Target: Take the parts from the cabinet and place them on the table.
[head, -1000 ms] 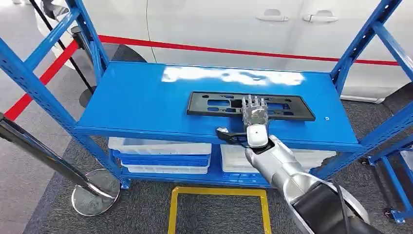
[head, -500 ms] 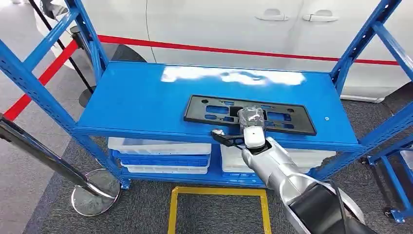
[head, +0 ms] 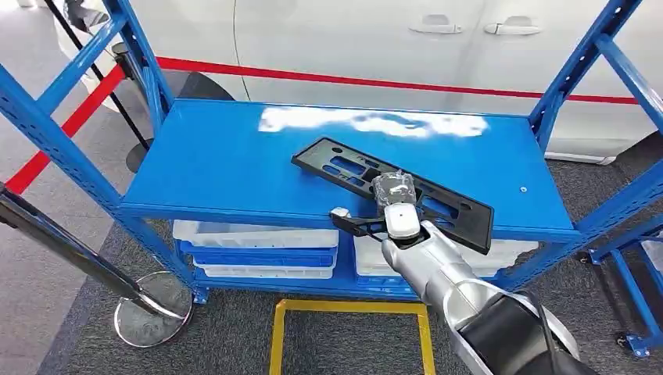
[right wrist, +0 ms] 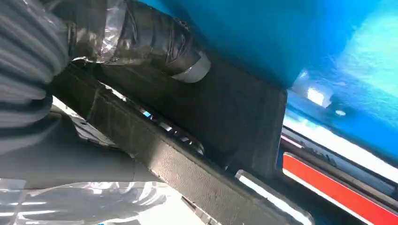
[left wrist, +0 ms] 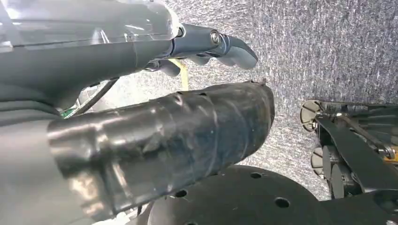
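Right hand [head: 397,199] curled over black plate part [head: 438,205], fingers clamped on it, apparently; near end tilted up past the blue shelf [head: 219,164] edge. Table placement not yet done. Left hand [left wrist: 220,44] hangs over floor, holding nothing, fingers nearly straight as far as shows. White bins [head: 258,246] below; blue uprights [head: 578,66] flank the exit path.

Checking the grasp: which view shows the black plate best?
The head view: the whole black plate lies skewed on the blue shelf, the right hand gripping it. The right wrist view shows one blurred stretch.
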Available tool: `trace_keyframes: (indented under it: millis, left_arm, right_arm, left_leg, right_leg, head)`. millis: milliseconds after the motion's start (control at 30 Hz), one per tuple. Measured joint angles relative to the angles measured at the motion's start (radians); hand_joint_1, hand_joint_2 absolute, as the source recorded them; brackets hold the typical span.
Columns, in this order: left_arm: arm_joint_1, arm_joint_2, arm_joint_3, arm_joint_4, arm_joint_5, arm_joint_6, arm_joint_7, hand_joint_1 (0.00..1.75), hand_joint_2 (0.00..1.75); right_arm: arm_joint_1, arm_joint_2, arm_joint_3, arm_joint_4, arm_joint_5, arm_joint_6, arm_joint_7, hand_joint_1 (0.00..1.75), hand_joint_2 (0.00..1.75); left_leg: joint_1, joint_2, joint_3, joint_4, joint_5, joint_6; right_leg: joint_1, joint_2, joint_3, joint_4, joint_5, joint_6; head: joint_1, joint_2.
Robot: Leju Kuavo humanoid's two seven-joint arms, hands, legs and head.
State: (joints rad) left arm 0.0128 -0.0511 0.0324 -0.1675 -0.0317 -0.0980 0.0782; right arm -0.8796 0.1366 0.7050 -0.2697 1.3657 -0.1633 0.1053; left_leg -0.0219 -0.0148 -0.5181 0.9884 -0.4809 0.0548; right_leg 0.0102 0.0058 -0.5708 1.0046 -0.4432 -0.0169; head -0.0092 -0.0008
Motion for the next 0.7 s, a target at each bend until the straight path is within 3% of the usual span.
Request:
trace_keyframes:
  millis: [267, 467, 533, 567, 700]
  left_arm:
    - [0.000, 0.000, 0.005, 0.000, 0.032, -0.037, -0.030, 0.00, 1.75]
    - [0.000, 0.000, 0.006, 0.000, 0.032, -0.038, -0.030, 0.00, 1.75]
    - [0.001, 0.001, 0.011, 0.000, 0.040, -0.009, -0.026, 0.00, 1.75]
    - [0.004, 0.002, 0.018, 0.000, 0.028, 0.011, -0.058, 0.00, 1.75]
    - [0.007, 0.005, 0.018, 0.001, 0.021, 0.027, -0.024, 0.00, 1.75]
  right_arm:
    - [0.011, 0.010, -0.002, 0.000, 0.005, -0.056, -0.056, 1.75, 1.75]
    - [0.011, 0.010, -0.002, 0.000, 0.005, -0.060, -0.060, 1.75, 1.75]
    - [0.019, 0.013, -0.007, 0.000, 0.001, -0.096, -0.098, 1.75, 1.75]
    - [0.037, 0.008, -0.009, -0.002, 0.011, -0.238, -0.139, 1.75, 1.75]
    - [0.050, -0.002, -0.009, -0.038, 0.025, -0.428, -0.179, 1.75, 1.75]
  left_leg:
    - [0.000, 0.002, 0.000, 0.000, 0.000, 0.000]
    - [0.000, 0.002, 0.000, 0.000, 0.000, 0.000]
    - [0.000, 0.002, 0.000, 0.000, 0.000, 0.000]
    - [0.000, 0.002, -0.002, 0.000, 0.000, 0.000]
    - [0.000, 0.002, -0.005, 0.001, 0.000, 0.000]
  right_leg:
    - [0.000, 0.001, 0.000, 0.000, 0.000, 0.000]
    - [0.000, 0.001, 0.000, 0.000, 0.000, 0.000]
    - [0.000, 0.001, -0.001, 0.000, 0.000, 0.000]
    - [0.000, 0.000, -0.002, 0.000, 0.000, 0.000]
    - [-0.001, 0.001, -0.005, 0.000, 0.001, 0.001]
  head:
    - [0.000, 0.000]
    - [0.000, 0.000]
    - [0.000, 0.000]
    - [0.000, 0.000]
    - [0.000, 0.000]
